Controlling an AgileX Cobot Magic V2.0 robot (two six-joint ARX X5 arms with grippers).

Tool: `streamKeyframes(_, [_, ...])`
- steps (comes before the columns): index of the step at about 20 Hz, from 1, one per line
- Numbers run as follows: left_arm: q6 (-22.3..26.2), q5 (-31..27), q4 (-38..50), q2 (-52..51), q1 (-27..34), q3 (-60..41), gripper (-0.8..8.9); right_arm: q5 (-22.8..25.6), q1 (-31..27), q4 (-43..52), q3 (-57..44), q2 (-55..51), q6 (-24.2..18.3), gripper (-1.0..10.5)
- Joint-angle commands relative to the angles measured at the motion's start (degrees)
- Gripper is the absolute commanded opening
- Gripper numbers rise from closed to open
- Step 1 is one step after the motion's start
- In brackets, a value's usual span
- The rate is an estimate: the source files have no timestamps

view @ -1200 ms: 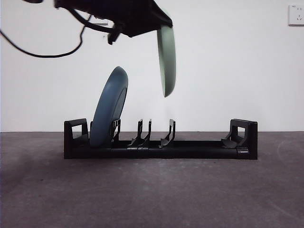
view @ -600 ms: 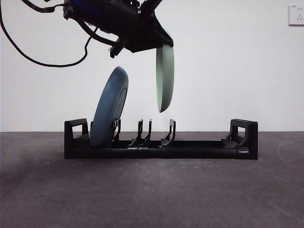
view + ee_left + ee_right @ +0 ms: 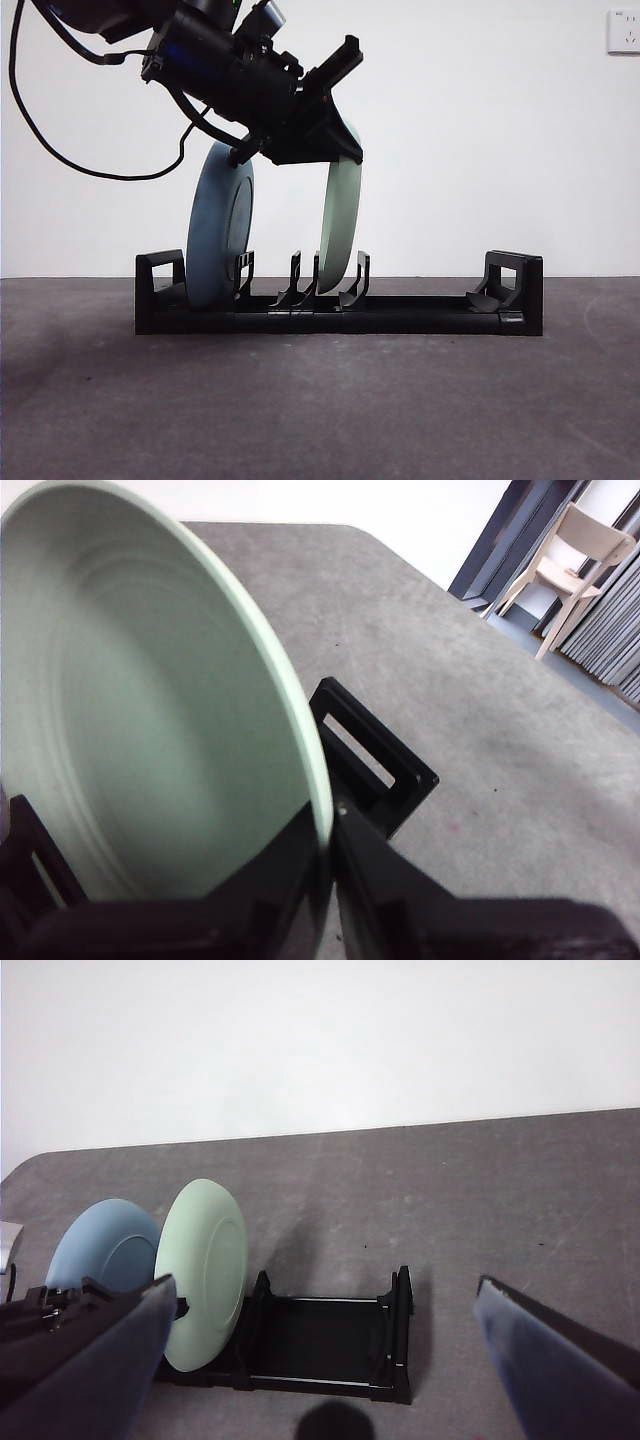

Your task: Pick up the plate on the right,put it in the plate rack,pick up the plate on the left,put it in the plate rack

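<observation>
My left gripper [image 3: 330, 150] comes down from the upper left, shut on the top rim of the pale green plate [image 3: 340, 235]. The plate stands on edge with its lower rim down between the middle prongs of the black plate rack [image 3: 430, 312]. In the left wrist view the jaws pinch the green plate [image 3: 150, 720] at its rim, with a rack handle [image 3: 378, 765] just beyond. A blue plate [image 3: 215, 240] stands upright in the rack's left slot. My right gripper [image 3: 320, 1310] hangs high above the rack [image 3: 320, 1345], open and empty, looking down on both plates.
A black cable [image 3: 60, 150] loops down from the left arm. A wall socket [image 3: 623, 30] sits at the upper right. Bare grey table [image 3: 320, 400] lies in front of the rack, whose right half has open slots. A chair [image 3: 580, 550] stands beyond the table's edge.
The left gripper has come down with the green plate, whose lower edge now sits among the rack's prongs. The blue plate has tipped from leaning right to nearly upright.
</observation>
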Motion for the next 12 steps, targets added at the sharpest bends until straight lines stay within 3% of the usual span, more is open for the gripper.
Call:
streamKeyframes(1, [1.92, -0.55, 0.26, 0.28, -0.17, -0.02, 0.00, 0.07, 0.04, 0.09, -0.31, 0.02, -0.48, 5.0])
streamKeyframes(4, [2.16, -0.44, -0.13, 0.28, -0.74, -0.02, 0.14, 0.07, 0.04, 0.07, -0.31, 0.35, -0.46, 5.0])
streamKeyframes(9, [2.86, 0.72, -0.26, 0.28, -2.03, -0.02, 2.61, 0.04, 0.04, -0.15, -0.31, 1.18, -0.46, 5.0])
streamKeyframes(12, [3.02, 0.68, -0.35, 0.28, -2.71, -0.02, 2.67, 0.04, 0.04, -0.50, -0.31, 1.66, -0.46, 5.0])
